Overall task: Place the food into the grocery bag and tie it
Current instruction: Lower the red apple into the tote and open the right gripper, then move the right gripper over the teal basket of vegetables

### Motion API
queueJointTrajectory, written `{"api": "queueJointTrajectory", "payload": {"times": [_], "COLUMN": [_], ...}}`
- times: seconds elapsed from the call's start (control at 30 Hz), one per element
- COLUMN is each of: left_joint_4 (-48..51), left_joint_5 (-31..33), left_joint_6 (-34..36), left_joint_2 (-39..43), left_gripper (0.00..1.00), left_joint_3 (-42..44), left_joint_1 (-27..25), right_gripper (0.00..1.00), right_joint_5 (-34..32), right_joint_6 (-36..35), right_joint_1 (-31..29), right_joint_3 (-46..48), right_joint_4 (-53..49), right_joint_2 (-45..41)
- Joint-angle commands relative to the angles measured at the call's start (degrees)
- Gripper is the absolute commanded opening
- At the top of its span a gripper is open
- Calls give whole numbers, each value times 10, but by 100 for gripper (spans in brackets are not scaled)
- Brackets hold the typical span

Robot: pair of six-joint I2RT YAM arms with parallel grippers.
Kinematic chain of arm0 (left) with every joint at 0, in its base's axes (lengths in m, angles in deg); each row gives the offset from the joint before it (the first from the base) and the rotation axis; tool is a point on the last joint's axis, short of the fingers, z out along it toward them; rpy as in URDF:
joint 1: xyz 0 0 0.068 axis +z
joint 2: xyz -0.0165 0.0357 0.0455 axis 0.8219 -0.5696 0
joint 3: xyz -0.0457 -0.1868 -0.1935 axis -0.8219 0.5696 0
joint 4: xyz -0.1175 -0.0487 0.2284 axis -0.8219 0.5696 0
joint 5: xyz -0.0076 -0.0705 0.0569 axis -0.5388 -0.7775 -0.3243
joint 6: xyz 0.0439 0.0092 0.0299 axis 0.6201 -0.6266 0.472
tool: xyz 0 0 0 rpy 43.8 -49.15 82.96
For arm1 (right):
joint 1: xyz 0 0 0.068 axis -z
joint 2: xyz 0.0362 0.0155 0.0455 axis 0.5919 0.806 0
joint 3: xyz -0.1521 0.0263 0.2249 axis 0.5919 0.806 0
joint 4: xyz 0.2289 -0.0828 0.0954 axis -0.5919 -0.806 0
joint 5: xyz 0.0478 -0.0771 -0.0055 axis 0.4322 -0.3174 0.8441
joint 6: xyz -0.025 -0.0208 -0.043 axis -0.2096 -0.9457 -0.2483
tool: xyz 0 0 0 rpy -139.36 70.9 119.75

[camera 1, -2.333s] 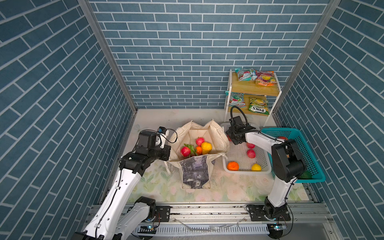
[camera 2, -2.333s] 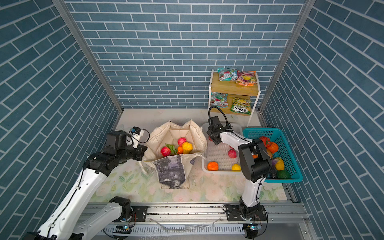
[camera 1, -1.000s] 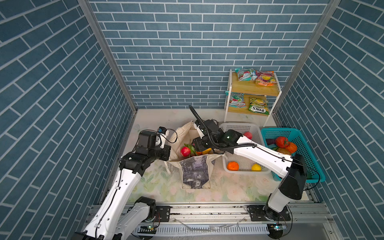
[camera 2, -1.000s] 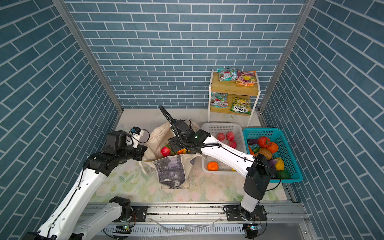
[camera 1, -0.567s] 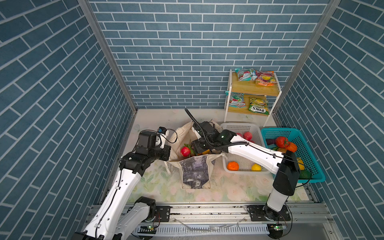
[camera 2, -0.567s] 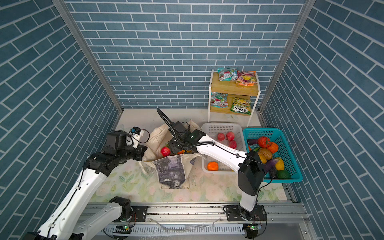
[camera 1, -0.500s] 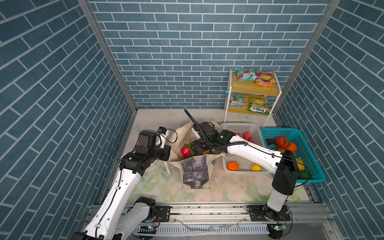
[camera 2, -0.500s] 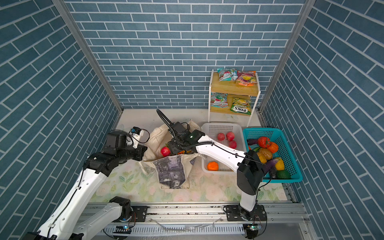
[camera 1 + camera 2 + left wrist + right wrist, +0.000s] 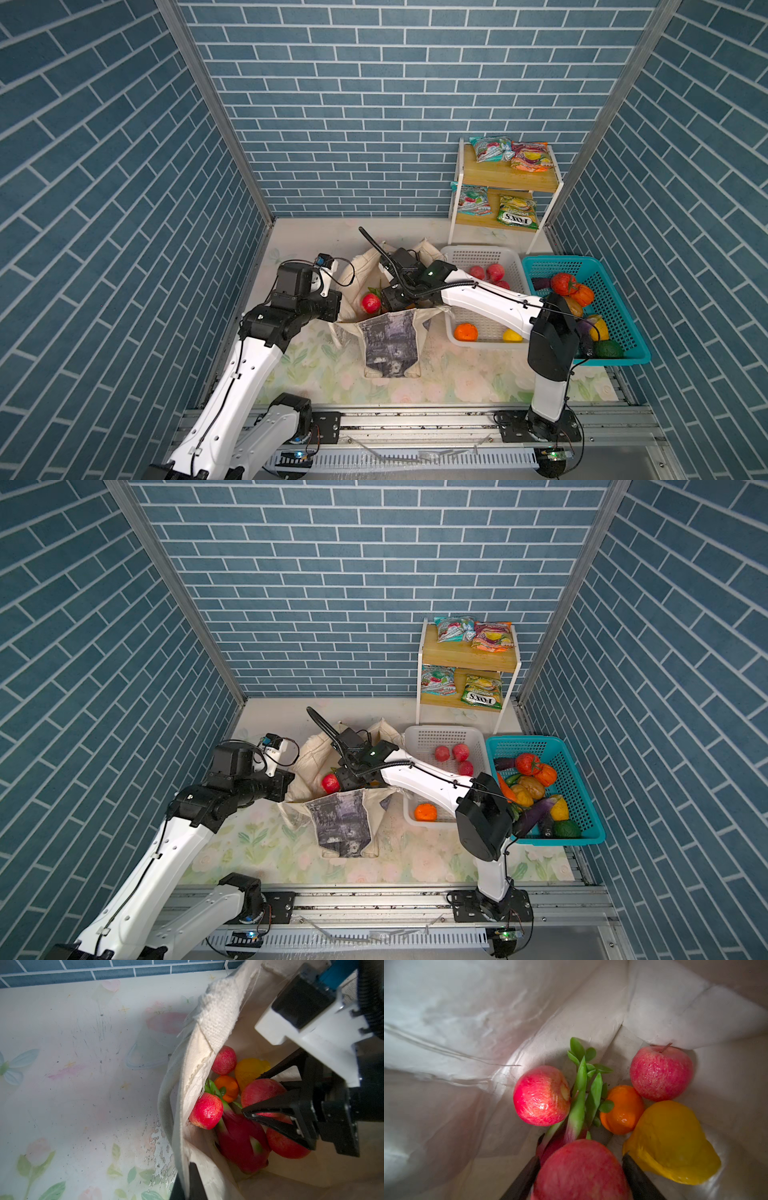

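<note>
Left hand (image 9: 186, 1178) pinches the rim of the grocery bag (image 9: 216, 1018) tight, right hand (image 9: 582, 1158) inside the bag, holding a red apple (image 9: 581, 1174) over the other fruit (image 9: 623, 1109)

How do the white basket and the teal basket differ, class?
The white basket holds a few scattered fruits; the teal basket holds a crowded heap of produce. The white basket sits next to the grocery bag; the teal basket sits beyond it, rightmost. Both are perforated plastic.

I see the cream grocery bag (image 9: 390, 345) standing open, holding apples (image 9: 542, 1095), an orange (image 9: 623, 1109), a yellow bell pepper (image 9: 670, 1142) and a dragon fruit (image 9: 241, 1142).
</note>
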Motion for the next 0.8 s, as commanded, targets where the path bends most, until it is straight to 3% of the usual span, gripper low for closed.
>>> {"api": "queueJointTrajectory", "payload": {"times": [0.0,0.07,0.1,0.13,0.17,0.43,0.77], "left_joint_4": [-14,-13,-13,-14,-13,-13,-13], "left_joint_5": [1,1,1,1,2,2,3], "left_joint_6": [-1,-1,-1,-1,-1,-1,-1], "left_joint_2": [5,5,4,5,4,3,5], "left_gripper": [0,0,0,0,0,0,0], "left_joint_3": [6,6,6,6,6,6,5], "left_joint_1": [3,3,3,3,3,3,3], "right_gripper": [62,65,75,91,99,99,99], "right_joint_5": [-11,-16,-18,-22,-25,-79,-264], "right_joint_6": [-30,-34,-37,-40,-41,-78,-151], "right_joint_1": [-2,-2,-2,-2,-2,-2,12], "right_joint_3": [-21,-23,-24,-25,-24,-40,7], "right_joint_4": [-29,-31,-31,-32,-32,-39,23], "right_joint_2": [9,8,6,4,2,-53,-251]}}
